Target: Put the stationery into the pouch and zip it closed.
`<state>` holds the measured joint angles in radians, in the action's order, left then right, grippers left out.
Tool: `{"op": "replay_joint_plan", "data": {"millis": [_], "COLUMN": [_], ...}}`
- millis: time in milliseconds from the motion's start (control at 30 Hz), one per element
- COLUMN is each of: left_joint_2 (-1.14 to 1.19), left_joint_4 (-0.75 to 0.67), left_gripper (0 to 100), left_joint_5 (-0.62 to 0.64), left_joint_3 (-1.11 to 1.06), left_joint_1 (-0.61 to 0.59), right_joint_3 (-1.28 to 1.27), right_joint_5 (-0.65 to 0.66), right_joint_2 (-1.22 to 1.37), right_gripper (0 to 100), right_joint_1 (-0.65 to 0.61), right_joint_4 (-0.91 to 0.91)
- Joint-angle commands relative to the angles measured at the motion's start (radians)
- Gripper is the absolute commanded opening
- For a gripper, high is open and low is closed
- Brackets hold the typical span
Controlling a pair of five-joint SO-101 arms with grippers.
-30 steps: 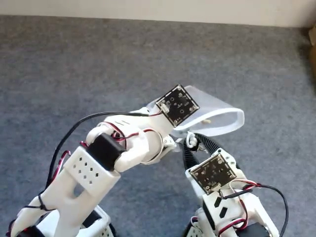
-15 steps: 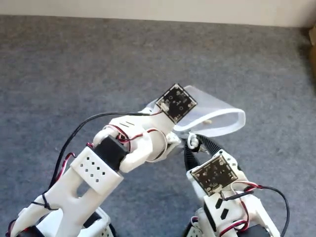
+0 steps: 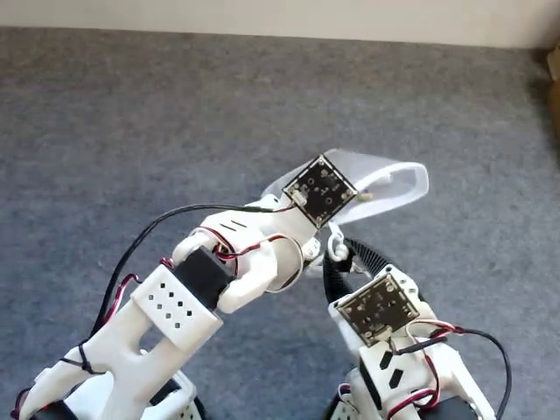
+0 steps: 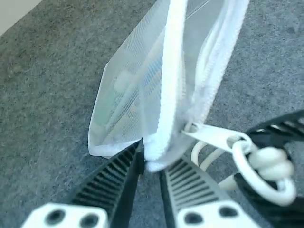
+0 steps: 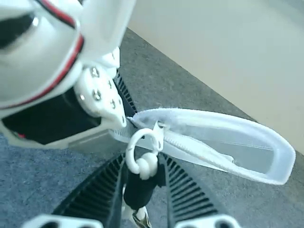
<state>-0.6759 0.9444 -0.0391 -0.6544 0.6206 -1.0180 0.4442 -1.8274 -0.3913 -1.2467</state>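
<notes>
One mesh pouch (image 4: 133, 95), left claw (image 4: 151, 159) pinching its end, right claw (image 5: 142, 161) pinching zipper pull (image 4: 266, 159)

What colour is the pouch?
The pouch is white, see-through mesh; it shows best in the left wrist view.

The right gripper (image 5: 142, 161) had its jaws pinched on the knotted white zip pull (image 5: 146, 165) at one end of the mesh pouch (image 5: 223, 124), whose mouth gaped open. The left arm (image 5: 52, 52) loomed just beside that end, over the grey carpet (image 5: 42, 175).
</notes>
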Motion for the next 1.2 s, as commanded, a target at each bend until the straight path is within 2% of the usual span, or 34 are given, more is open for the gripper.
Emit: {"op": "replay_joint_plan", "data": {"millis": [0,300,567,700,800,967,1100,1167], "left_joint_2": [-0.033,-0.033,-0.033,-0.033,-0.041,-0.157,-0.240,-0.255], "left_joint_4": [-0.020,0.012,0.017,0.029,0.049,0.048,0.041,0.043], "left_gripper": [1,1,1,1,1,0,0,0], "left_joint_5": [0.018,0.032,0.052,0.052,0.052,0.052,0.049,0.049], "left_joint_3": [0.008,0.007,0.008,0.008,0.013,-0.030,-0.073,-0.079], "left_joint_1": [0.002,0.001,-0.048,-0.050,-0.044,-0.048,-0.051,-0.051], "right_joint_3": [0.074,0.073,0.070,-0.001,-0.056,-0.074,-0.064,-0.010], "right_joint_5": [-0.117,-0.302,-0.305,-0.308,-0.308,-0.310,-0.310,-0.304], "right_joint_2": [-0.008,-0.002,0.001,0.001,0.001,-0.007,-0.008,-0.007], "right_gripper": [0.5,0.5,0.5,0.5,0.5,0.5,0.6,1.5], "right_joint_1": [0.018,0.188,0.300,0.355,0.369,0.364,0.355,0.302], "right_joint_4": [0.045,0.133,0.177,0.265,0.340,0.351,0.249,0.182]}}
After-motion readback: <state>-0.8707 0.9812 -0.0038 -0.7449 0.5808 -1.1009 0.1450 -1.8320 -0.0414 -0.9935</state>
